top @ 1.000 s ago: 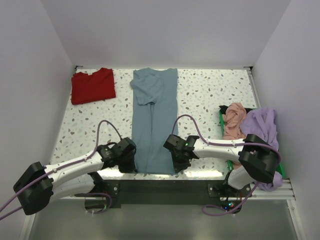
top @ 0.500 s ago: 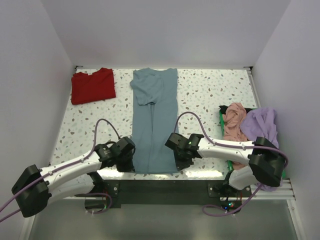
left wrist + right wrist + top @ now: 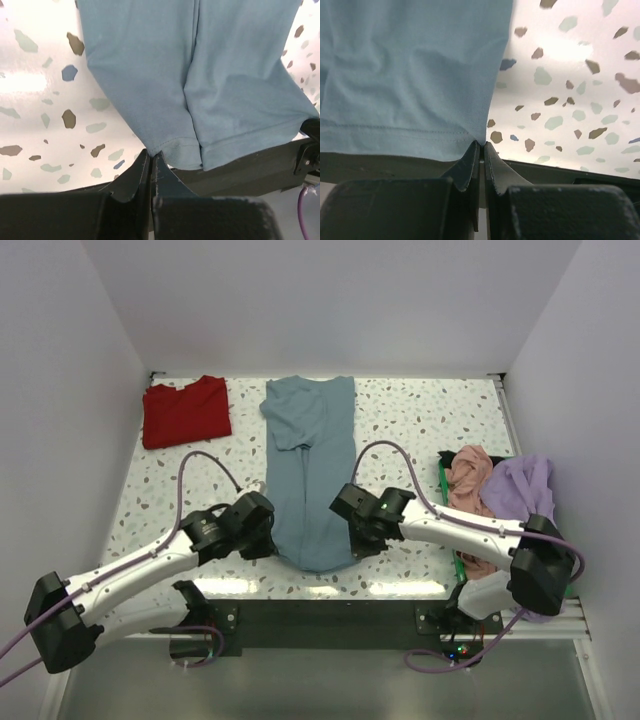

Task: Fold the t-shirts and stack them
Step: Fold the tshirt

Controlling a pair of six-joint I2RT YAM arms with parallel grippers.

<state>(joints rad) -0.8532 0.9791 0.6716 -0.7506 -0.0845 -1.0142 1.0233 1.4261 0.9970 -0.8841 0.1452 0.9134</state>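
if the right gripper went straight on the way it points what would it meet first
The right gripper pinches the slate-blue t-shirt at its hem; past that, probably the speckled table beneath, depth unclear.

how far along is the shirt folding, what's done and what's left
Done: the red t-shirt lies folded at the far left corner. In hand: the slate-blue t-shirt, sides folded in to a long strip, with the left gripper and right gripper each shut on a near hem corner. Left: finishing that fold, stacking, and the salmon-pink t-shirt and lavender t-shirt, heaped unfolded at the right edge.
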